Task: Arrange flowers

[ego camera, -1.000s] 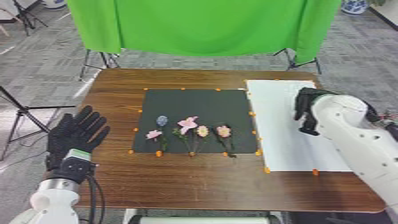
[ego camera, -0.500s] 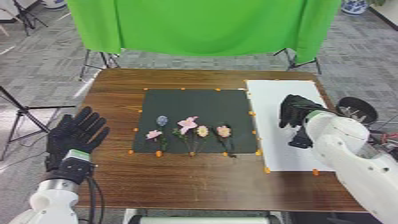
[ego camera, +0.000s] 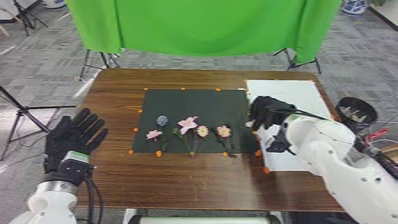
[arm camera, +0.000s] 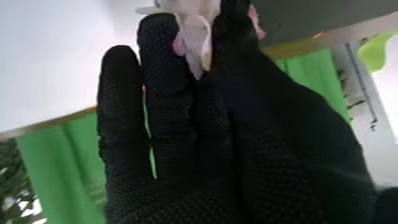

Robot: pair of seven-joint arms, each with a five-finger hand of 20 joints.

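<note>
In the head view, the right hand (ego camera: 269, 111) is over the left part of the white sheet (ego camera: 298, 90), near the black sheet's right edge. The right wrist view shows this hand (arm camera: 204, 135) with a pale pink-and-white flower (arm camera: 195, 35) pinched between thumb and fingers; its stem is hidden. On the black sheet (ego camera: 182, 100) lie a blue flower (ego camera: 162, 120), a small pink flower (ego camera: 154, 134), a larger pink flower (ego camera: 187, 123), a pale yellowish flower (ego camera: 202, 131) and a pink flower with a yellow centre (ego camera: 224, 131). The left hand (ego camera: 69, 139) is open left of them.
Orange markers line both sheets, such as one (ego camera: 159, 153) at the black sheet's front edge. A dark round container (ego camera: 356, 110) stands beyond the table's right side. Behind the brown table (ego camera: 178, 185) hangs a green cloth (ego camera: 195, 25).
The right hand has moved left across the white sheet, towards the black sheet, uncovering the dark container at the right. The flowers on the black sheet and the left hand have hardly moved.
</note>
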